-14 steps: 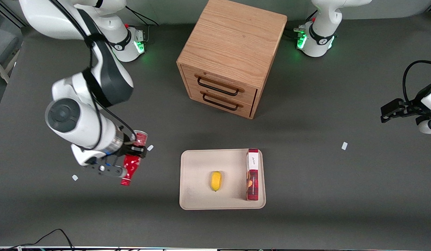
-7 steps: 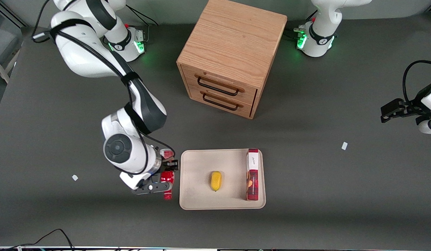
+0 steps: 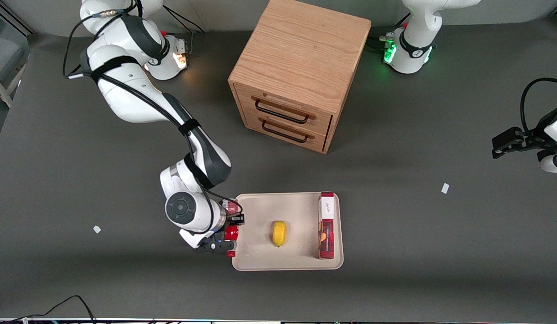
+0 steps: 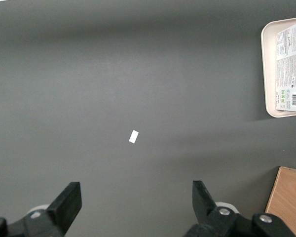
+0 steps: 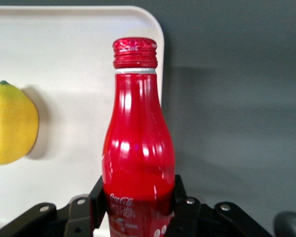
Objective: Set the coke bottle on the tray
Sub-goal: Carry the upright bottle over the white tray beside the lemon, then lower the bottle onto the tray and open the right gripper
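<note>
Both pincer (image 5: 138,205) fingers clasp coke bottle (image 5: 137,148).

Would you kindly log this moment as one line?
gripper: shut on bottle | place: over tray edge | lemon, box: on tray | bottle: not released

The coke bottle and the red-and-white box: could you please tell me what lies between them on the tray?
In the front view, a lemon lies on the tray between the coke bottle, held in the gripper, and the box.
</note>
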You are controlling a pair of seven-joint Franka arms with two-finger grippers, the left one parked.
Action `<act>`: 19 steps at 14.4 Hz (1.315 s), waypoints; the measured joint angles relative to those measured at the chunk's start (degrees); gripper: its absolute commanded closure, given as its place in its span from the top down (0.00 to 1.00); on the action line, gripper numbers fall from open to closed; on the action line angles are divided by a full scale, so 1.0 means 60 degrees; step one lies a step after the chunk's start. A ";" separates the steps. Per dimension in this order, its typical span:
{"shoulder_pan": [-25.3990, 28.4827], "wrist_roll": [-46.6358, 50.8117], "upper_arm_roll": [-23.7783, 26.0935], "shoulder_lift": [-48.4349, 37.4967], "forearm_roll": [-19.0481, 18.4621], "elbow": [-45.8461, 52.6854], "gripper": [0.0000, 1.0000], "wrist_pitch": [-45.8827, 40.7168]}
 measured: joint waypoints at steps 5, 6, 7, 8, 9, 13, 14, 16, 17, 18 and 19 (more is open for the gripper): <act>0.0337 0.0541 0.0053 0.0253 -0.0006 0.0022 0.00 0.0439; 0.0366 0.0563 0.0053 0.0281 -0.0009 0.0022 0.00 0.0449; 0.0370 0.0567 0.0052 0.0323 -0.0010 0.0023 0.00 0.0484; 0.0367 0.0567 0.0052 0.0372 -0.0010 0.0022 0.00 0.0570; 0.0367 0.0567 0.0052 0.0428 -0.0011 0.0025 0.09 0.0671; 0.0369 0.0721 0.0052 0.0546 -0.0020 0.0030 1.00 0.0790; 0.0374 0.0767 0.0060 0.0545 -0.0029 0.0062 1.00 0.0803; 0.0387 0.0803 0.0070 0.0543 -0.0116 0.0120 1.00 0.0843; 0.0393 0.0813 0.0070 0.0549 -0.0187 0.0115 1.00 0.0863; 0.0397 0.0818 0.0070 0.0561 -0.0234 0.0113 1.00 0.0869; 0.0399 0.0820 0.0070 0.0577 -0.0253 0.0112 1.00 0.0879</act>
